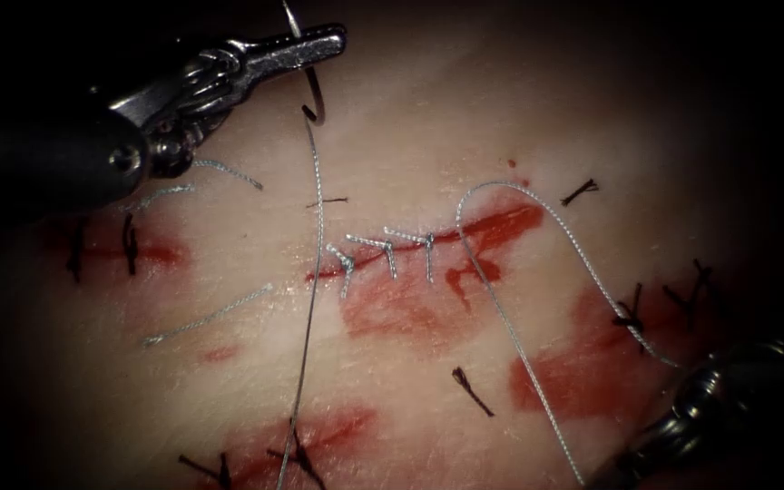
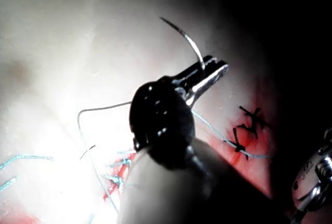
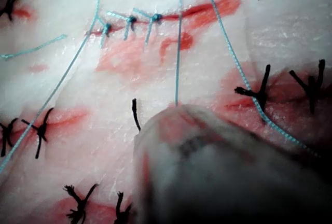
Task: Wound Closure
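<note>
1. Needle (image 1: 312, 86): it sits at about eleven o'clock in the endoscope view, clear of the tissue (image 1: 392, 136) and well up and left of the cut (image 1: 428, 240). The left tool (image 1: 306, 47) has its fingers closed on it partway along the curve. One end rises past the fingers; the other hooks down toward six o'clock, where the thread (image 1: 315, 236) leaves it.
2. Its long axis runs roughly twelve to six, across the fingers, which point toward three o'clock. The left arm is by far the nearer one.
3. In the left wrist view the needle (image 2: 188, 41) looks thin, dark and smoothly curved, ending in a fine point.
4. The thread hangs from the needle down to six o'clock, passing the left end of the cut, which carries three pale stitches (image 1: 383, 249) and red fluid (image 1: 392, 313).
5. A loop of thread (image 1: 537, 204) rises from the right part of the cut and falls toward five o'clock.
6. The right tool (image 1: 710, 413) lies at four to five o'clock; I cannot tell how its fingers stand or whether they hold anything.
7. Dark cut ends of thread (image 1: 472, 390) lie scattered about.
</note>
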### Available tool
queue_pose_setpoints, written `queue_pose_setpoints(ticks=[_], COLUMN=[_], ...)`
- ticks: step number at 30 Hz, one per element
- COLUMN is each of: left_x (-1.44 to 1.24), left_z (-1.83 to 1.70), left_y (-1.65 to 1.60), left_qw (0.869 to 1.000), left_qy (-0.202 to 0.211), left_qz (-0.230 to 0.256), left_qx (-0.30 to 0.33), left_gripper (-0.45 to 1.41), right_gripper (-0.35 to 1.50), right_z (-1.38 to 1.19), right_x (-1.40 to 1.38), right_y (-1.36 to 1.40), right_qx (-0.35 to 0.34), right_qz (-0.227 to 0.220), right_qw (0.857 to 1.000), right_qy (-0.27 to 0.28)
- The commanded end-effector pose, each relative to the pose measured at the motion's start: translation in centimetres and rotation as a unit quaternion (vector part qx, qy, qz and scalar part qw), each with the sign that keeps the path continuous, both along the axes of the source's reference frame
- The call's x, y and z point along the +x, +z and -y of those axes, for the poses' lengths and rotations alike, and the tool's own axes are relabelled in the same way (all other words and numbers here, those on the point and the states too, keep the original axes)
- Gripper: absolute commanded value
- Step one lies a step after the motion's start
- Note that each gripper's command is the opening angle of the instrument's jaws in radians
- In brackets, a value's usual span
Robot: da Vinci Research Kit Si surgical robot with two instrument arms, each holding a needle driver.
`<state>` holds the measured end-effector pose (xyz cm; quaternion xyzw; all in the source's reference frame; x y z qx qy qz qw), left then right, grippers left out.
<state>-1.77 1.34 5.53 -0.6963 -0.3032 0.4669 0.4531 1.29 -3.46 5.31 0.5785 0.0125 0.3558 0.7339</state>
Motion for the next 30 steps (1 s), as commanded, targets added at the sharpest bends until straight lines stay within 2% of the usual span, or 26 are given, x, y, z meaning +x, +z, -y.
queue_pose_setpoints(ticks=[1,2,5,8,9,10,11,12,13,15,17,18,20,21,24,26,30], left_x=[-0.05,-0.05,-0.05,-0.05,-0.05,-0.05,-0.05,-0.05,-0.05,-0.05,-0.05,-0.05,-0.05,-0.05,-0.05,-0.05,-0.05], left_z=[0.01,0.01,0.01,0.0,0.0,0.0,0.0,0.0,0.0,0.0,0.0,0.0,0.0,0.0,0.0,0.0,0.0], left_y=[0.05,0.05,0.05,0.05,0.05,0.05,0.05,0.06,0.06,0.06,0.06,0.06,0.06,0.06,0.06,0.06,0.06], left_qw=[1.0,1.0,1.0,1.0,1.0,1.0,1.0,1.0,1.0,1.0,1.0,1.0,1.0,1.0,1.0,1.0,1.0], left_qy=[0.0,0.0,0.0,0.0,0.0,0.0,0.0,0.0,0.0,0.0,0.0,0.0,0.0,0.0,0.0,0.0,0.0], left_qz=[0.0,0.0,0.0,0.0,0.0,0.0,0.0,0.0,0.0,0.0,0.0,0.0,0.0,0.0,0.0,0.0,0.0], left_qx=[0.0,0.0,0.0,0.0,0.0,0.0,0.0,0.0,0.0,0.0,0.0,0.0,0.0,0.0,0.0,0.0,0.0], left_gripper=[-0.45,-0.45,-0.45,-0.45,-0.45,-0.45,-0.45,-0.45,-0.45,-0.45,-0.45,-0.45,-0.45,-0.45,-0.45,-0.45,-0.45], right_gripper=[-0.35,-0.35,-0.35,-0.32,0.12,0.66,0.89,0.98,1.01,0.91,0.93,0.86,0.91,0.86,0.91,0.88,0.93], right_z=[0.18,0.25,0.35,0.18,0.11,-0.01,-0.12,-0.23,-0.39,-0.65,-0.93,-1.04,-1.26,-1.34,-1.53,-1.59,-1.59], right_x=[0.05,-0.01,-0.22,-0.22,-0.21,-0.18,-0.15,-0.13,-0.09,-0.02,0.12,0.18,0.33,0.39,0.59,0.71,0.87], right_y=[-0.03,-0.06,-0.09,-0.03,0.0,0.03,0.06,0.08,0.11,0.17,0.26,0.3,0.41,0.45,0.6,0.7,0.85], right_qx=[0.005,0.012,-0.01,-0.011,-0.017,-0.033,-0.042,-0.052,-0.066,-0.077,-0.083,-0.085,-0.092,-0.097,-0.114,-0.138,-0.153], right_qz=[-0.014,-0.017,-0.019,-0.032,-0.039,-0.057,-0.06,-0.061,-0.059,-0.047,-0.026,-0.016,0.004,0.012,0.035,0.037,0.065], right_qw=[1.0,0.999,1.0,0.999,0.999,0.998,0.997,0.996,0.992,0.985,0.976,0.972,0.961,0.955,0.938,0.929,0.908], right_qy=[-0.018,-0.038,-0.02,-0.038,-0.029,-0.013,0.012,0.043,0.09,0.146,0.201,0.22,0.262,0.279,0.327,0.343,0.386])
